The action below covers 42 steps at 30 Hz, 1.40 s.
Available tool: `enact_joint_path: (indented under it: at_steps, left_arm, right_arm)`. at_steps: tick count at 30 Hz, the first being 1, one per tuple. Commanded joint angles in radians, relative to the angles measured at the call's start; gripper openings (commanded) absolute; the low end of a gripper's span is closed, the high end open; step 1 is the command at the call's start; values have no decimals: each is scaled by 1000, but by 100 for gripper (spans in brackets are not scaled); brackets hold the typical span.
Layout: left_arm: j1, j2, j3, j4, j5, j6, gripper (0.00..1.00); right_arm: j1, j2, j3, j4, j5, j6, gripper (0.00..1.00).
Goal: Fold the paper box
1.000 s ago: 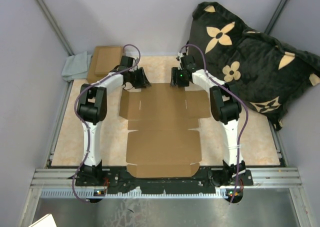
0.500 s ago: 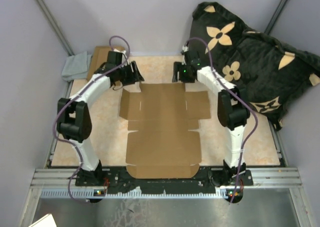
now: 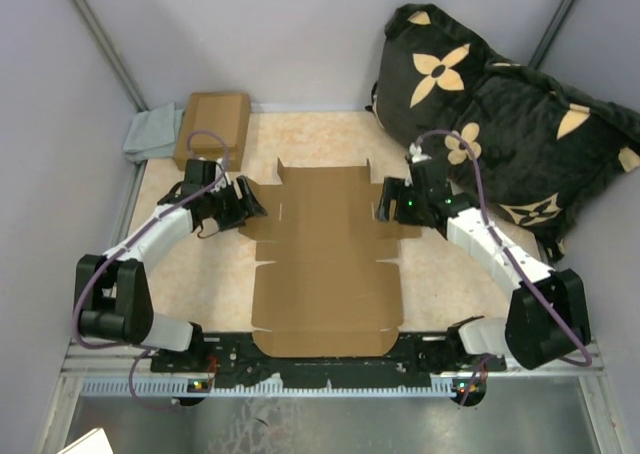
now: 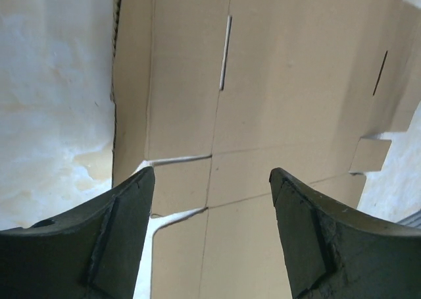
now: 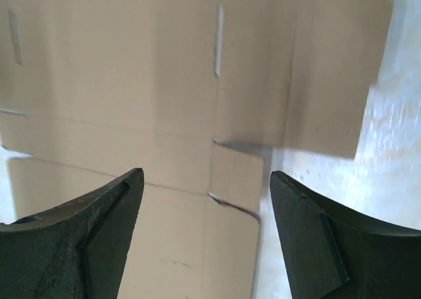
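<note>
The paper box (image 3: 325, 254) is a flat brown die-cut cardboard sheet with flaps and slits, lying in the middle of the table. My left gripper (image 3: 250, 202) is open and empty, just above the sheet's left side flap (image 4: 177, 101). My right gripper (image 3: 385, 200) is open and empty, just above the right side flap (image 5: 322, 81). Both wrist views look down on the sheet's creases, slits and notches between the open fingers. Neither gripper holds the sheet.
A smaller brown cardboard box (image 3: 212, 126) stands at the back left beside a grey cloth (image 3: 152, 134). A black cushion with tan flowers (image 3: 500, 114) fills the back right. The tan table surface (image 3: 200, 284) shows either side of the sheet.
Both arms have swung outward and drawn back toward me, from the sheet's far edge to its left and right side flaps. The sheet's far flap now lies flat.
</note>
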Motion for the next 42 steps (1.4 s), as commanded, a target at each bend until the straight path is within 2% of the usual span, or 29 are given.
enact_joint_path:
  at_steps: [1,14,31,42]
  left_arm:
    - [-4,-48,-42,49,56,-33,77]
    - [-4,-1,-137,48,40,-12,75]
    - [-21,58,-160,35,31,-3,71]
    - [-82,128,-139,35,-17,-10,70]
  right_arm:
    - [-7,-72,-114,57,6,37,79]
    - [-11,6,-239,150,-66,62,78]
    - [-11,76,-254,190,-92,52,77]
    - [-11,87,-247,198,-124,45,75]
